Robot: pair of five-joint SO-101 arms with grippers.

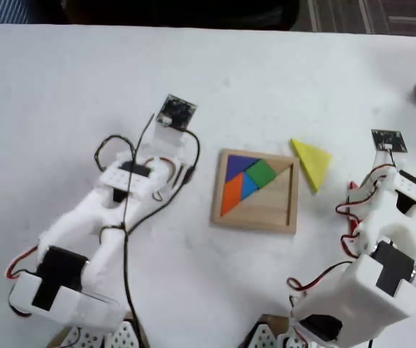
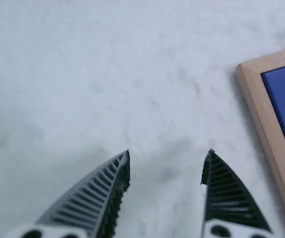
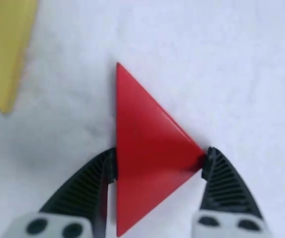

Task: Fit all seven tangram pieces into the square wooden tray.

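Four pieces (image 1: 246,181) seated in tray (image 1: 255,221); yellow triangle (image 1: 313,161) laid just beside it. Red triangle (image 3: 147,163) pinched by right claw (image 3: 157,156); left claw (image 2: 168,158) spread apart.

Open table (image 1: 70,80) left of tray (image 1: 266,209); yellow triangle (image 1: 312,161) perhaps touches right edge.

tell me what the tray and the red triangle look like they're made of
The tray looks like bare light wood with a matte finish: pale tan rim and floor, no paint. The red triangle is probably painted wood, possibly plastic. Its face is an even, smooth red with crisp edges and no grain showing, so what lies under the colour is left open.
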